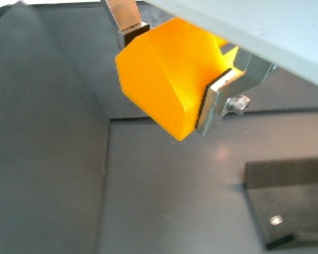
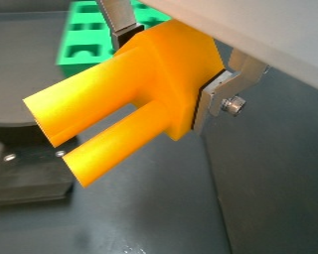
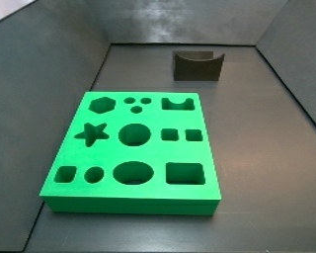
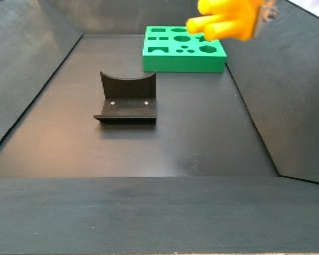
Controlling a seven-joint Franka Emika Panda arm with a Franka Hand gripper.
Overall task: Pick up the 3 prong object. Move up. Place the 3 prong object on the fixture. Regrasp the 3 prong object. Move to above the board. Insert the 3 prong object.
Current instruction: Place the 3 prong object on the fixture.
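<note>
**A:** Wrist views?

**Me:** I've got the gripper (image 2: 175, 69) jaws clamped on the 3 prong object (image 2: 128, 99), prongs sticking out, the board (image 2: 88, 38) behind.

**A:** Side views?

**Me:** Object's up high beside the board (image 4: 183, 49); fixture (image 4: 125, 100) sits nearer on the counter (image 4: 189, 139).

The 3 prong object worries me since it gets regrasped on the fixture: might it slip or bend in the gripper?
The 3 prong object looks like stiff moulded plastic, so bending seems unlikely. Its smooth faces could slip, though the gripper clamps flat sides. Held aloft by two thin fingers, it is probably light.
</note>
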